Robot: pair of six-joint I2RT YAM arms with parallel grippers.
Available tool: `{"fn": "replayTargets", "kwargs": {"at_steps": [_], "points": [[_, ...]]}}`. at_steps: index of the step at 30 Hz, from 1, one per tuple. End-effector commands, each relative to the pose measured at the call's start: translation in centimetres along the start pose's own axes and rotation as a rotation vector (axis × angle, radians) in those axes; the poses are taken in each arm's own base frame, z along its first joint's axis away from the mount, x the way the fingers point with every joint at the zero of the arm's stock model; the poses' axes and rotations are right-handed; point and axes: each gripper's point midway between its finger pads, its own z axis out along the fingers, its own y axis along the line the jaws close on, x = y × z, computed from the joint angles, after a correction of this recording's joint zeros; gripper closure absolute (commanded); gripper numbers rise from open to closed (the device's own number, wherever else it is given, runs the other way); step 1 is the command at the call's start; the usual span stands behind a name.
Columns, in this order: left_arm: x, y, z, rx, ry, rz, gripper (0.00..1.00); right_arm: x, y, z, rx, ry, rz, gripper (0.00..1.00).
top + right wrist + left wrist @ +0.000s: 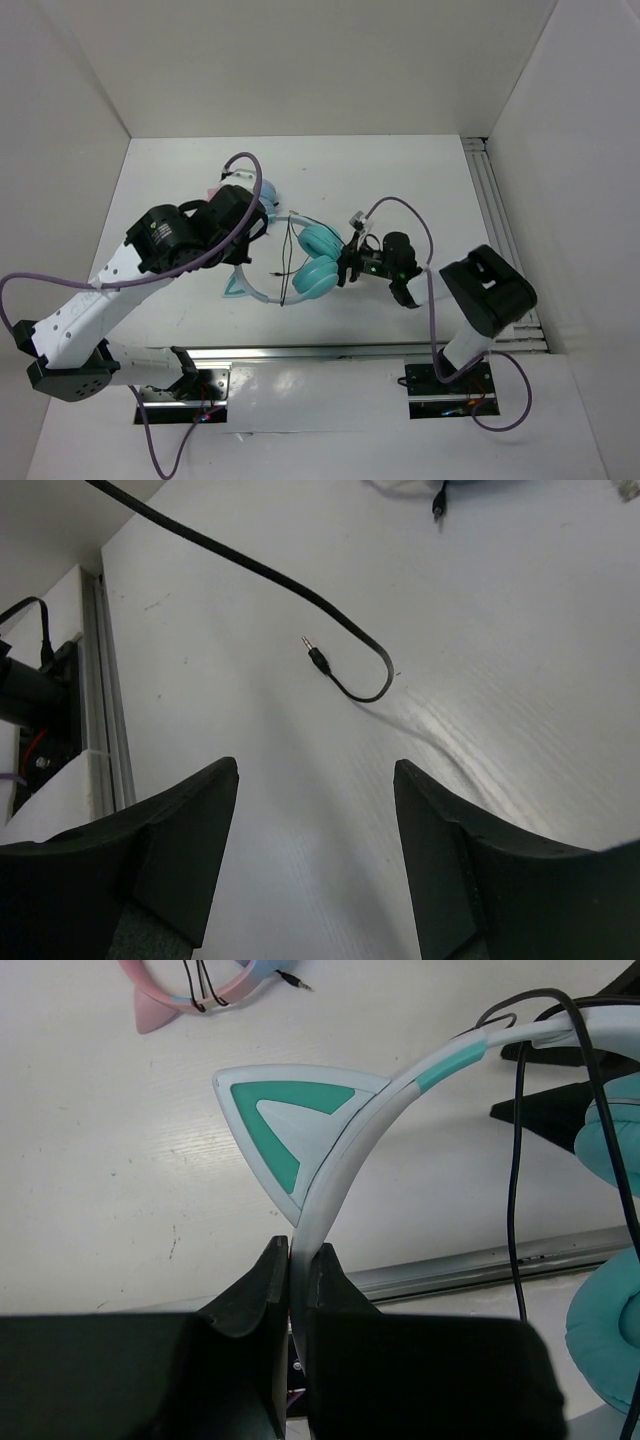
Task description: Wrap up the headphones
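Left hand [300, 1255] pinches the headband [380, 1110] of the headphones [318, 260], mid-bench [400, 170]; right hand [316, 780] is spread. Headband judged stiff, light; cable [515, 1160] limp, thin: grip near its free end.

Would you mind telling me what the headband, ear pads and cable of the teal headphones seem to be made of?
Headband: hard plastic by the look, smooth matte white with teal inlays and crisp moulded edges. Ear pads: probably soft leatherette, faintly grained and puffy. Cable: thin black rubbery sheath, bending freely.
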Motion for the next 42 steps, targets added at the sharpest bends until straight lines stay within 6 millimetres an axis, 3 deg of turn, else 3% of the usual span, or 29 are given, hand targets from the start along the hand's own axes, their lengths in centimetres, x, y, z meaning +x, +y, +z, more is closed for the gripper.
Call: {"fn": "replayTargets", "kwargs": {"at_steps": [1, 7, 9, 10, 17, 21, 25, 32, 33, 34, 36, 39, 41, 42], "points": [[-2.9, -0.9, -1.6, 0.088, -0.103, -0.097, 1.0, -1.3, 0.8, 2.3, -0.03, -0.089, -0.038, 0.29], [-3.4, -0.7, -1.1, 0.095, -0.105, -0.11, 1.0, -0.8, -1.3, 4.3, -0.003, -0.164, 0.036, 0.29], [-3.4, -0.4, -0.7, 0.085, -0.101, -0.124, 1.0, 0.5, -1.7, 5.2, 0.009, -0.154, 0.068, 0.29], [-3.2, -0.3, -0.4, 0.081, -0.09, -0.127, 1.0, 0.0, -1.8, 5.5, 0.004, -0.18, 0.074, 0.3], [-4.3, 0.6, -0.2, 0.101, -0.111, -0.17, 1.0, 2.1, -2.0, 7.4, -0.034, -0.214, 0.175, 0.31], [-4.3, 1.0, 0.2, 0.106, -0.109, -0.187, 1.0, 3.6, -2.3, 8.6, -0.035, -0.206, 0.211, 0.38], [-4.2, 0.9, 0.5, 0.123, -0.102, -0.2, 1.0, 3.7, -2.4, 10.3, -0.043, -0.204, 0.231, 0.49], [-4.0, 1.3, 1.3, 0.131, -0.096, -0.208, 1.0, 5.4, -2.5, 12.3, -0.003, -0.126, 0.251, 0.53], [-4.1, 1.6, 1.3, 0.128, -0.105, -0.217, 1.0, 5.4, -2.7, 12.3, 0.013, -0.12, 0.258, 0.59], [-4.1, 1.6, 1.3, 0.128, -0.105, -0.217, 1.0, 5.6, -2.8, 12.3, 0.018, -0.113, 0.262, 0.78], [-4.3, 2.3, 1.1, 0.109, -0.121, -0.23, 1.0, 5.8, -3.0, 12.3, 0.032, -0.11, 0.266, 0.96], [-4.6, 3.4, 1.2, 0.066, -0.146, -0.266, 1.0, 5.8, -3.1, 11.2, 0.069, -0.114, 0.284, 1.0], [-5.2, 4.3, 1.3, 0.041, -0.171, -0.32, 1.0, 5.2, -2.0, 10.7, 0.072, -0.128, 0.291, 1.0], [-5.8, 5.2, 1.4, 0.009, -0.2, -0.365, 1.0, 6.2, -1.6, 9.9, 0.099, -0.106, 0.301, 1.0]]}}
